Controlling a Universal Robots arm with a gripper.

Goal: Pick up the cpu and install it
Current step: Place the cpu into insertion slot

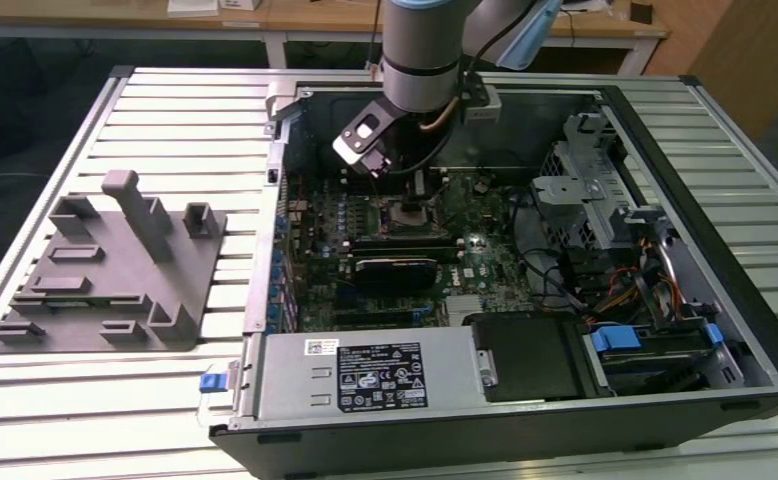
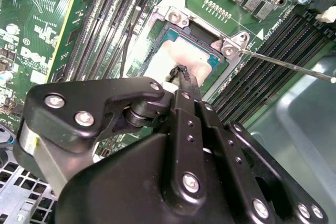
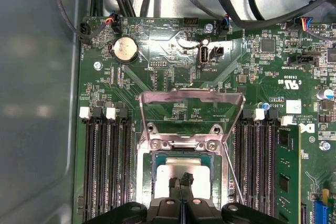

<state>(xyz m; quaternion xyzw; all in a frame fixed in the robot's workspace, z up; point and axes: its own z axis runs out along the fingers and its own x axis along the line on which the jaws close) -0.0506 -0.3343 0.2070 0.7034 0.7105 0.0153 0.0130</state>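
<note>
In the socket (image 3: 153, 165), the cpu (image 3: 167, 174) lies flat, top up, beneath the tool (image 3: 181, 180), fingers (image 3: 188, 178) pressed together.

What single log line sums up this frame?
cpu: flat in socket | gripper: shut, directly over cpu | retention frame: open

On tabletop (image 1: 162, 110): computer case (image 1: 743, 290) toward the exterior view's right, fixture block (image 1: 102, 265) well apart toward the exterior view's left. Inside case: motherboard (image 1: 483, 260) flat on floor. In socket (image 3: 181, 154): cpu (image 3: 165, 174), memory slots (image 3: 107, 166) flanking both sides, claw (image 3: 181, 180) directly above.
</note>
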